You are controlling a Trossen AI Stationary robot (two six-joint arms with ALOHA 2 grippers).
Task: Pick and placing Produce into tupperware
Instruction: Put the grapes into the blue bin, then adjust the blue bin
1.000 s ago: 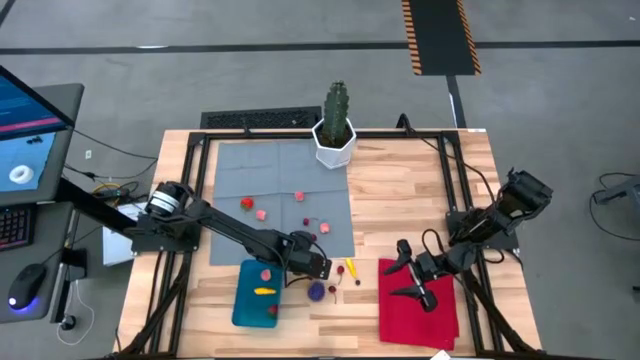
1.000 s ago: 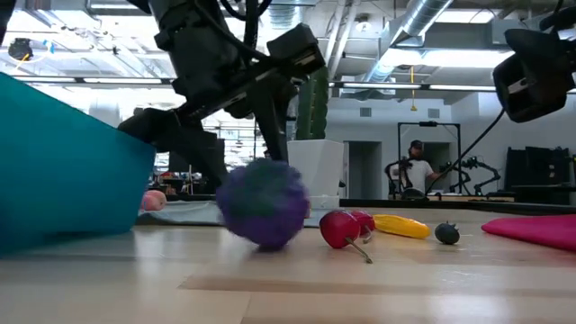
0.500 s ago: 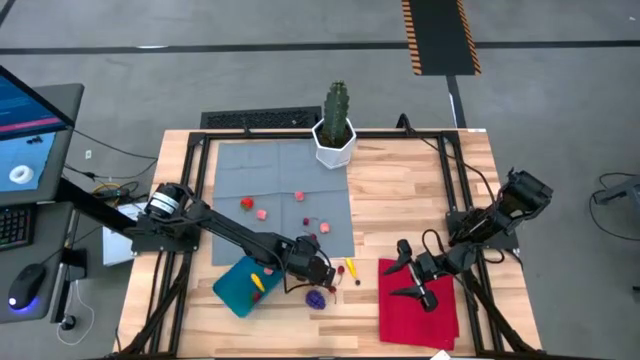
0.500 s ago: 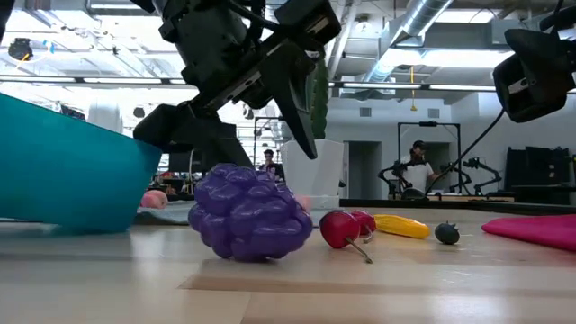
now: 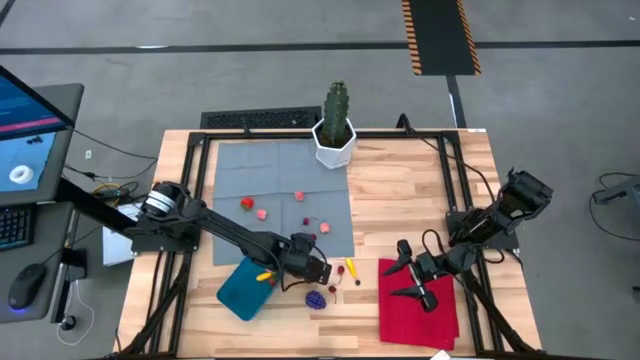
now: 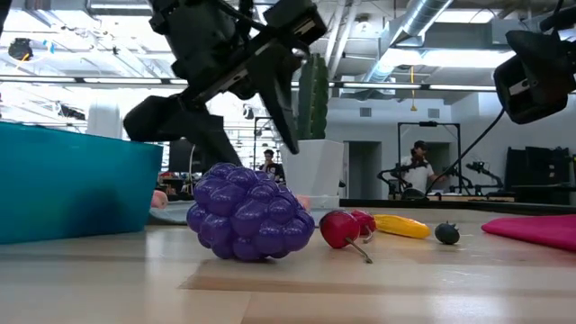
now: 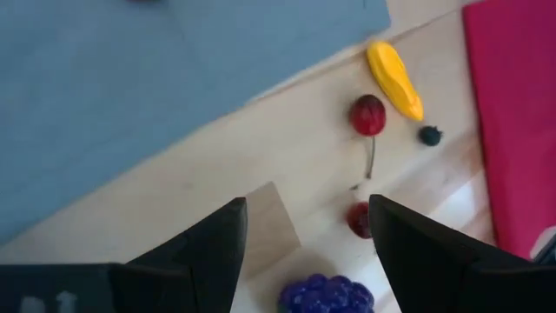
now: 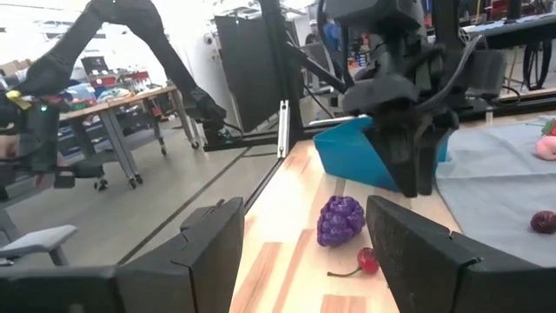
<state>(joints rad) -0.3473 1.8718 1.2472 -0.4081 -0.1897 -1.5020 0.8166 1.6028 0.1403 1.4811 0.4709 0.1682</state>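
One purple grape bunch [image 5: 316, 298] lay on the surface just beside the spread, empty left hand [image 5: 318, 272], toward the front edge, while the teal tupperware [image 5: 240, 290] sat on the hand's other side.

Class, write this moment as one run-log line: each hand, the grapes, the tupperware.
left hand: open, above grapes | right hand: open, over red cloth | grapes: on table | tupperware: skewed

Even bright overhead light, soft shadows; low view's backlit arm dark, wrist foregrounds blurred.
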